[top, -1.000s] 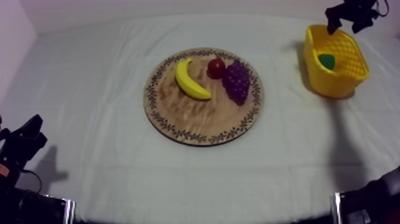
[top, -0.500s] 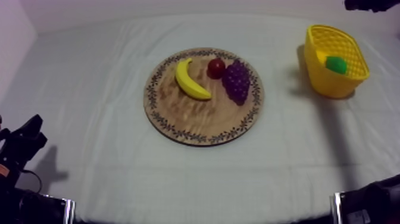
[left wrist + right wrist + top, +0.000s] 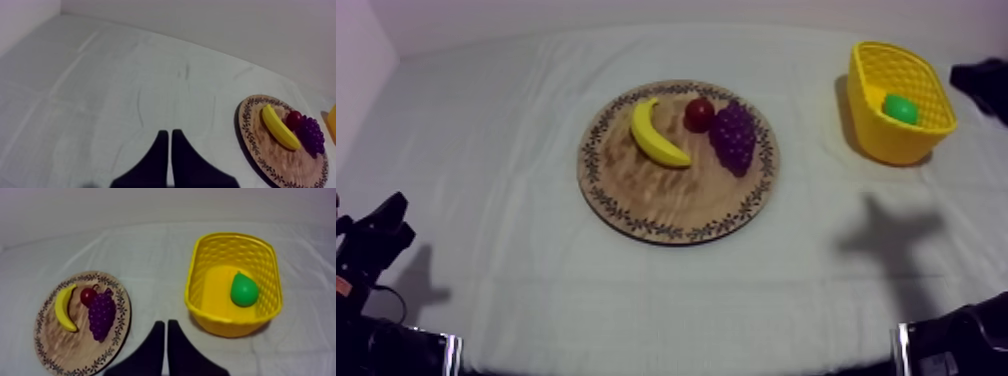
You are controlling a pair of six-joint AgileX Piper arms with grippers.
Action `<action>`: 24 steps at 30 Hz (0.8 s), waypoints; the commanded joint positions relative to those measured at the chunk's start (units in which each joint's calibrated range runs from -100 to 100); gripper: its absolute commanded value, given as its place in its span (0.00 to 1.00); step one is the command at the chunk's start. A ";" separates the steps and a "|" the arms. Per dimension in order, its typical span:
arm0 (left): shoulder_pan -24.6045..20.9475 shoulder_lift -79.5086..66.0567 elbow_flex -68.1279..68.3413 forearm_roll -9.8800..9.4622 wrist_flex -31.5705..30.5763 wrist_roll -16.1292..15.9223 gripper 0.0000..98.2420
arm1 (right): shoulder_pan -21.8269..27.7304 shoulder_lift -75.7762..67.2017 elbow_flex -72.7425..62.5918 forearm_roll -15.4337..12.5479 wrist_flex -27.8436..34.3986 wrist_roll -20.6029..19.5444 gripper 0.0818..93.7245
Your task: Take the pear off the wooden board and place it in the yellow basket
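The green pear [image 3: 900, 108] lies inside the yellow basket [image 3: 881, 142] at the table's far right, on the basket floor [image 3: 244, 290]. My right gripper [image 3: 166, 322] hangs in front of the basket [image 3: 225, 325], apart from it, shut on nothing, its fingers together as a narrow wedge. From above, my right arm [image 3: 981, 85] is a dark shape just right of the basket. My left gripper [image 3: 167, 132] is shut and empty, low at the table's left [image 3: 381, 235], far from the wooden board [image 3: 666, 195].
On the board rest a banana [image 3: 656, 135], a small red fruit [image 3: 698, 114] and a bunch of grapes [image 3: 734, 136]. Bare cloth runs between board and basket and across the front of the table.
My right gripper has left its place above the basket's far rim, pulled away to the right and shut. The pear has shifted a little inside the basket. My left arm is still.
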 commanded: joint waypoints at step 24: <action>0.01 0.02 -0.02 -0.03 0.00 0.03 0.00 | 2.47 -37.50 42.37 -0.88 -12.91 2.80 0.00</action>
